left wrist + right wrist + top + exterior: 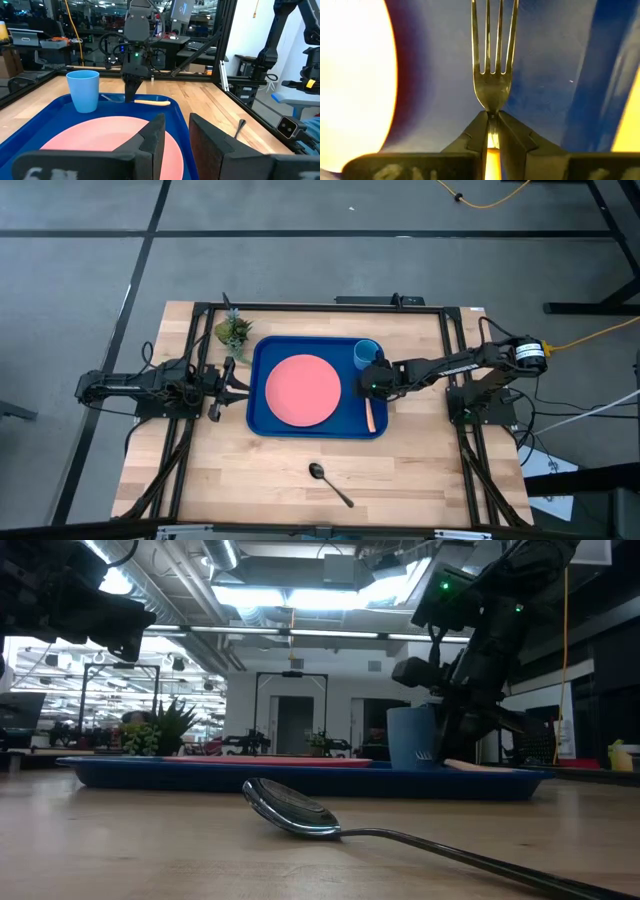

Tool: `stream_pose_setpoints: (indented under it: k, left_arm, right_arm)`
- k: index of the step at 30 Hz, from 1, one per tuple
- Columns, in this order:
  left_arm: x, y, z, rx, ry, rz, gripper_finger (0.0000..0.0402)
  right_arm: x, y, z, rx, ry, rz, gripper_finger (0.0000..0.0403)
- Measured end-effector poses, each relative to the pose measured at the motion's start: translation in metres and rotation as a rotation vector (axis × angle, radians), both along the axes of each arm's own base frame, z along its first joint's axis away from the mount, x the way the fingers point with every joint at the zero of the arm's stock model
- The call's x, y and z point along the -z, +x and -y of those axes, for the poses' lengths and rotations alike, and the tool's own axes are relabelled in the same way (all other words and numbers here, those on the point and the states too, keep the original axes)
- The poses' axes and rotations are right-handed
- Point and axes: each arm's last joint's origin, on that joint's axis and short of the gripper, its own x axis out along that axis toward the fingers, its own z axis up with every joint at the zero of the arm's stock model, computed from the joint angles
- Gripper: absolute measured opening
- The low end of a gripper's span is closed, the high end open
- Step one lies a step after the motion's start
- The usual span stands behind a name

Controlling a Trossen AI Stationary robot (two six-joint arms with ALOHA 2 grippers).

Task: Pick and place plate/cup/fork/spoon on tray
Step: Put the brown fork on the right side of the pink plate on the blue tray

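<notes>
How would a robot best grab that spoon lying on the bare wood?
Probably by the thin straight handle of the spoon, near its middle, coming straight down from above with fingers either side. It lies flat on the table, bowl toward the tray, with open wood around it.

In the right wrist view the fork is running off the frame at twelve o'clock, tine tips cut off, its handle largely hiding between the right gripper fingers; the plate is glaring white, cropped at nine o'clock.
</notes>
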Motion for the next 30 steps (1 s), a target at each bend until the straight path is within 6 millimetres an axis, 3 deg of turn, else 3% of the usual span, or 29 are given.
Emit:
stream_pose_setpoints:
  k: [30]
  left_arm:
    - [0.0000, 0.0000, 0.0000, 0.000, 0.000, 0.000, 0.0080]
  right_arm:
    - [0.0016, -0.0036, -0.0033, -0.012, 0.004, -0.042, 0.0045]
